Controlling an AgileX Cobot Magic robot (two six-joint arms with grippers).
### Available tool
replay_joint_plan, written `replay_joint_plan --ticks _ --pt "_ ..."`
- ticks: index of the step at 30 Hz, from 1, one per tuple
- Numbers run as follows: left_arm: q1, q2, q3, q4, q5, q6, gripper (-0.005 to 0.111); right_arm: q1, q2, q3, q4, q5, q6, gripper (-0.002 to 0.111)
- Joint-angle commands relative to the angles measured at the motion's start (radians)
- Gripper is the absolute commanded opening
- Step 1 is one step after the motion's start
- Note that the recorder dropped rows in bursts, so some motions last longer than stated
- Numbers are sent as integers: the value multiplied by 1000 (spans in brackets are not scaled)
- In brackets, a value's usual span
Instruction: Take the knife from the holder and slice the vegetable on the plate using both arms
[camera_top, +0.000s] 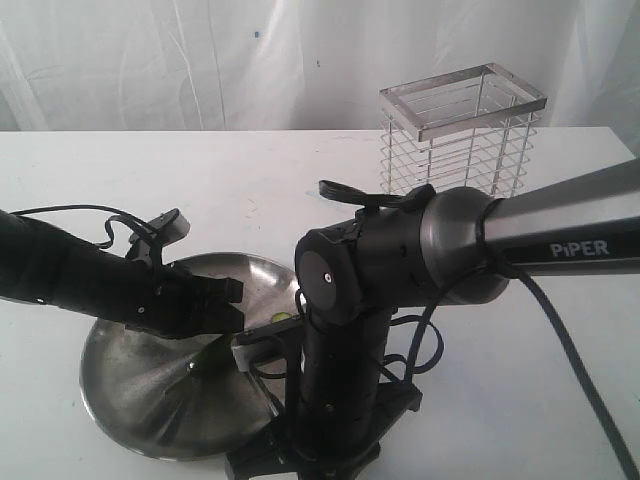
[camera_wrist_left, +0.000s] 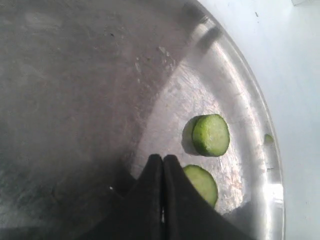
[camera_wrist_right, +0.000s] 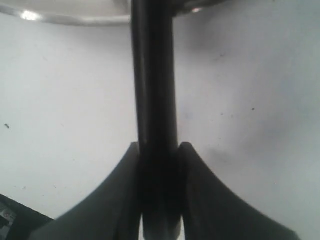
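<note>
Over the plate (camera_wrist_left: 260, 100), left end effector (camera_wrist_left: 163, 165) pressed together beside cut vegetable (camera_wrist_left: 211, 135) slices to steady them, while right end effector (camera_wrist_right: 157, 155) pinches the knife (camera_wrist_right: 154, 75) for slicing.

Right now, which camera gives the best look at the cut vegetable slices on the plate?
The left wrist view: two green vegetable slices lie plainly on the plate. The exterior view shows only a green sliver behind the arms; the right wrist view shows none.
</note>
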Motion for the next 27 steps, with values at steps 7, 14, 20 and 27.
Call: replay_joint_plan --ticks 7,14,20,27 --pt "-5 43 -2 92 -50 5 0 -5 -10 -22 -40 -107 28 0" --pt "107 -140 -91 59 -11 1 0 -16 -10 -77 -99 -124 28 0" --pt "165 -262 -52 59 -2 5 0 -52 9 -122 -103 -186 15 0" --pt "165 -354 11 59 19 5 0 -55 14 -122 -116 -218 -106 36"
